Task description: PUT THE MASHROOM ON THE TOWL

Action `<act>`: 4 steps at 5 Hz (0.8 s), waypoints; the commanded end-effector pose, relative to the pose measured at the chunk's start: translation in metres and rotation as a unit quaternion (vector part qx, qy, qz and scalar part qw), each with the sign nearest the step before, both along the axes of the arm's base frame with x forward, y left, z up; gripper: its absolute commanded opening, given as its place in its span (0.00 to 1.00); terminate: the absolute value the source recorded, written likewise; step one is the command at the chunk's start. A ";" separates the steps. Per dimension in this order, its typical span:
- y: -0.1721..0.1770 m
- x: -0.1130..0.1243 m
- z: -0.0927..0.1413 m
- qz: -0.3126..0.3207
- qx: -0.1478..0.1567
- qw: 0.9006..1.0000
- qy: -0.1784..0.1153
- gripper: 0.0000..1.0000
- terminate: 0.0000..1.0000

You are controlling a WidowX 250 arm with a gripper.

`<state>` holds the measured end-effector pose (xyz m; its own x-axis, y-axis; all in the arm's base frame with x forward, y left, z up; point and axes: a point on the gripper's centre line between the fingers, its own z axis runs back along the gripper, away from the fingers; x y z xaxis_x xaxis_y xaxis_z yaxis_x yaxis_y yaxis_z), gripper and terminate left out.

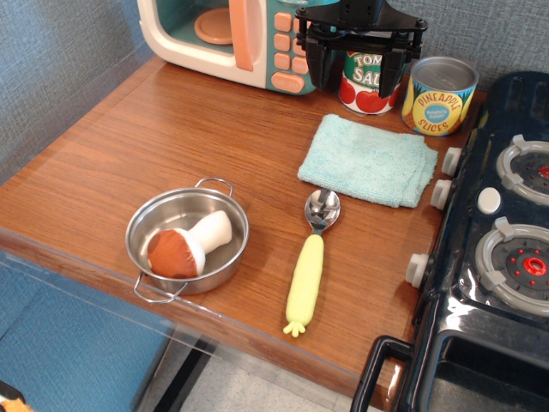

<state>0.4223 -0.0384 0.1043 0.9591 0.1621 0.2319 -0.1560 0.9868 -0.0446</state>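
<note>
Mushroom (182, 247) lying in the shiny pot (143, 221), blue towel (369, 160) well apart by the cans, robot hand (356, 70) up high, fingers wide apart, holding nothing

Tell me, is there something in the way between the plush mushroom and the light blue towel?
Partly. The reddish-brown plush mushroom lies on its side inside the steel pot, so the pot's rim must be cleared. The yellow-handled metal spoon lies between the pot and the aqua terry towel. The black end effector hangs behind the towel.
</note>
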 end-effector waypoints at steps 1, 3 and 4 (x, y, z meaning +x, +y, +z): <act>0.000 0.000 0.000 0.000 0.000 1.000 0.000 1.00 0.00; 0.010 -0.043 0.033 -0.013 -0.008 1.000 -0.025 1.00 0.00; 0.025 -0.071 0.030 -0.018 0.017 1.000 -0.012 1.00 0.00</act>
<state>0.3467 -0.0144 0.1125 0.9743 0.1131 0.1946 -0.1148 0.9934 -0.0028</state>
